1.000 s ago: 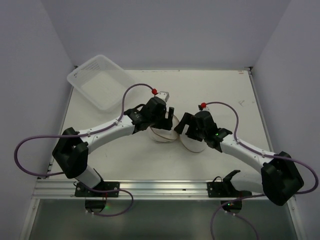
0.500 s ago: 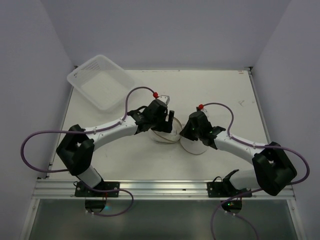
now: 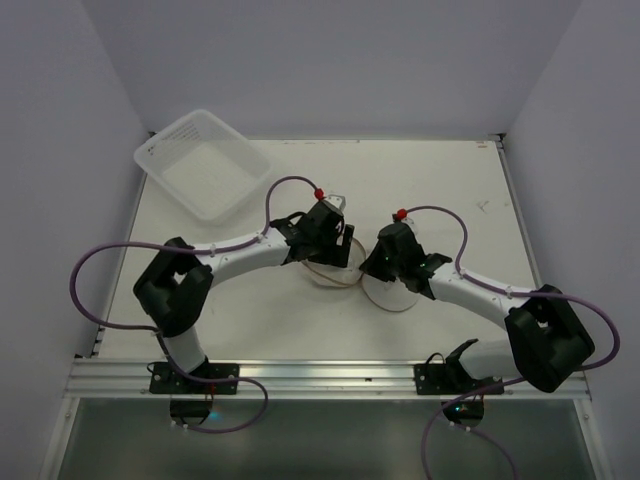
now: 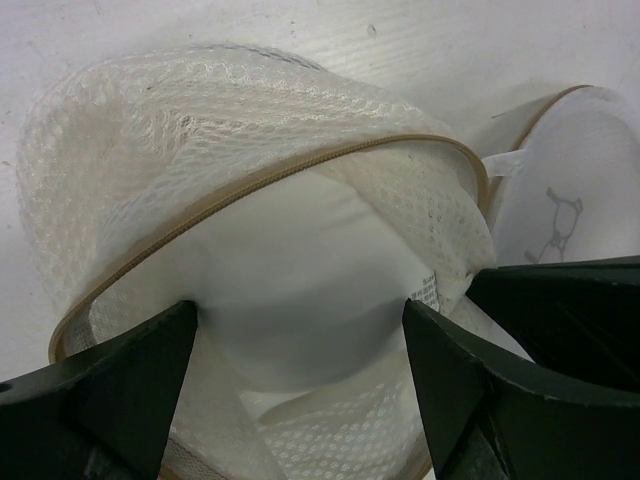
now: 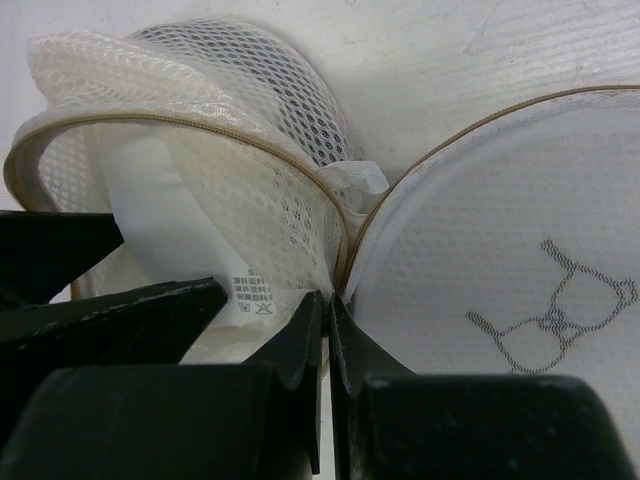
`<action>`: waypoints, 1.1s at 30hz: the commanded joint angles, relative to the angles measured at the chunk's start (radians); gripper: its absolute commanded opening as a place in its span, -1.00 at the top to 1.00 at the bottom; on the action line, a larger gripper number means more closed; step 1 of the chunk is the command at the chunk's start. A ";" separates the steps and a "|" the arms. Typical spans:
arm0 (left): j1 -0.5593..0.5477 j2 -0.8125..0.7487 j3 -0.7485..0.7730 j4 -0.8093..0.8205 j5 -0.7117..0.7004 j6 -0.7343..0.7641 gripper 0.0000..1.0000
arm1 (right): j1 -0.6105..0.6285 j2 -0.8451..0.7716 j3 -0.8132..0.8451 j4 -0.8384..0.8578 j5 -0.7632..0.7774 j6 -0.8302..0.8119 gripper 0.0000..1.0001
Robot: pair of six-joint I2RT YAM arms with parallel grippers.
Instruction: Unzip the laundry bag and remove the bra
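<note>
Far left, clear tub (image 3: pixel 205 170) sits on the desk (image 3: pixel 450 190), well apart from the work. Left hand (image 4: pixel 300 310): fingers apart, straddling the white bra (image 4: pixel 300 260) cup inside the open mouth of the laundry bag (image 4: pixel 150 130), not closed on it. Bag's mid-desk, zip (image 4: pixel 300 168) undone round the rim, so step 1 looks done. Right hand (image 5: pixel 327 300): fingers pressed together at the join btwn bag body & lid (image 5: pixel 480 240); can't tell if fabric's caught. Lid w/ the pictogram lies flopped flat to the right. Bra's still inside. Left to do, I'd judge: close on the cup, pull it out. Approx halfway.
</note>
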 commanded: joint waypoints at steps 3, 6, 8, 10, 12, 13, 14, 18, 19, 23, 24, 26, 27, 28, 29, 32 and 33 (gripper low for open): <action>-0.004 0.076 0.023 0.028 -0.021 -0.011 -0.75 | 0.019 -0.016 0.015 0.040 -0.025 -0.005 1.00; -0.012 0.110 0.020 0.032 -0.031 -0.019 -0.55 | 0.031 -0.002 0.026 0.041 -0.037 -0.005 1.00; -0.012 0.121 0.010 0.040 -0.038 -0.024 -0.04 | 0.039 0.001 0.028 0.044 -0.037 0.000 1.00; -0.012 0.115 -0.002 0.043 -0.039 -0.028 0.54 | 0.037 0.000 0.025 0.044 -0.037 0.006 1.00; -0.012 0.100 -0.005 0.038 -0.035 -0.025 0.94 | 0.039 -0.008 0.013 0.044 -0.028 0.010 1.00; -0.012 0.072 -0.005 0.034 -0.030 -0.024 1.00 | 0.039 -0.011 0.009 0.041 -0.017 0.010 1.00; -0.012 0.054 -0.005 0.034 -0.022 -0.019 1.00 | 0.039 -0.014 0.005 0.035 -0.014 0.010 1.00; -0.012 -0.083 -0.010 0.046 0.065 0.031 1.00 | 0.037 -0.037 0.002 0.007 0.021 -0.008 1.00; -0.010 -0.139 -0.008 0.052 0.088 0.042 1.00 | 0.039 -0.043 0.002 0.003 0.029 -0.017 1.00; 0.010 -0.247 0.024 0.029 0.240 0.085 1.00 | 0.037 -0.059 -0.007 -0.022 0.072 -0.039 1.00; 0.017 -0.267 0.024 0.031 0.302 0.090 1.00 | 0.037 -0.062 -0.011 -0.028 0.075 -0.042 1.00; 0.042 -0.313 0.018 0.054 0.379 0.090 1.00 | 0.037 -0.075 -0.018 -0.031 0.078 -0.048 1.00; 0.052 -0.327 0.012 0.061 0.453 0.090 1.00 | 0.037 -0.080 -0.021 -0.036 0.081 -0.048 1.00; 0.065 -0.347 0.012 0.075 0.487 0.088 1.00 | 0.036 -0.085 -0.024 -0.037 0.083 -0.055 1.00; 0.091 -0.356 0.013 0.080 0.520 0.084 1.00 | 0.037 -0.088 -0.027 -0.042 0.086 -0.057 1.00; 0.160 -0.399 -0.010 0.162 0.652 0.039 1.00 | 0.037 -0.100 -0.030 -0.057 0.087 -0.066 1.00; 0.177 -0.408 -0.019 0.195 0.719 0.000 1.00 | 0.037 -0.105 -0.030 -0.066 0.086 -0.068 1.00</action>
